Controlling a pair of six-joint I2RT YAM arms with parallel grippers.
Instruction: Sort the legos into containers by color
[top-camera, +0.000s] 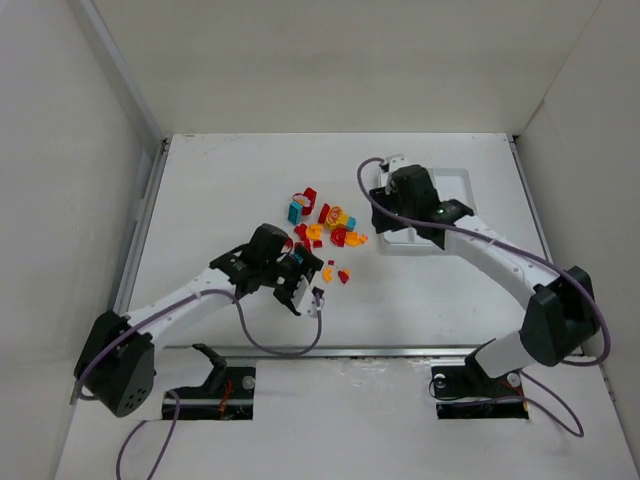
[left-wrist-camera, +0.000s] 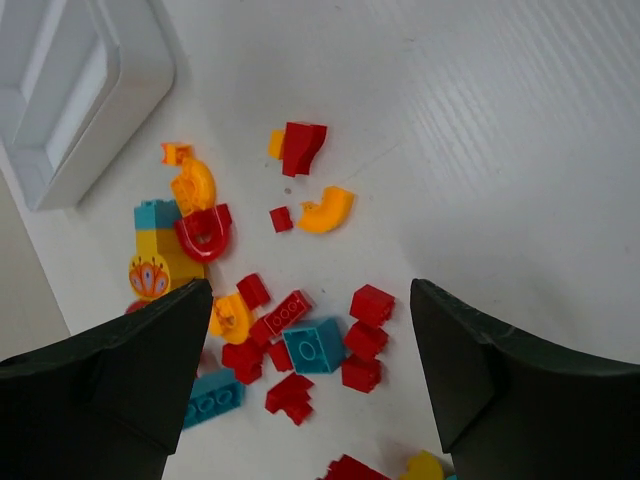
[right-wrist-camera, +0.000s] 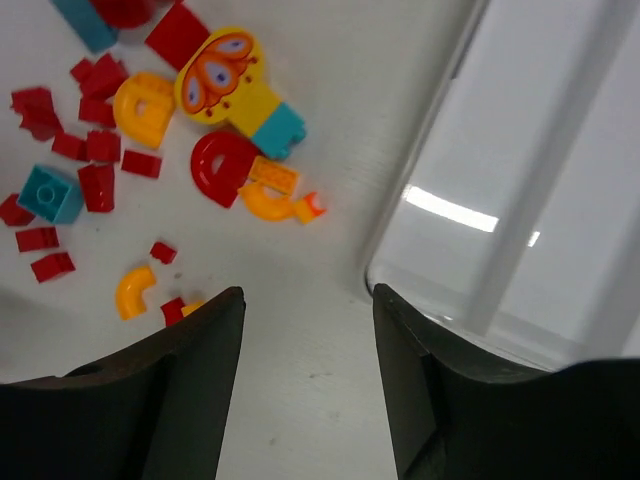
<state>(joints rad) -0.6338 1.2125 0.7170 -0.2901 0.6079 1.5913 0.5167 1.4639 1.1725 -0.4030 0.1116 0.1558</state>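
Grippers first. The left gripper (left-wrist-camera: 310, 290) has its jaws spread wide with nothing between them. It hangs low over the near side of the legos (top-camera: 325, 225), with a teal brick (left-wrist-camera: 314, 345) and some red bits under the gap. The pile lies loose on the table (top-camera: 220, 180), red, orange-yellow and teal all mixed, with a few strays on its near side. Farther back, the right gripper (right-wrist-camera: 307, 295) is spread apart too and holds nothing, over bare table just beside the white tray (top-camera: 462, 178) with the containers. Every lego I can see lies left of that tray.
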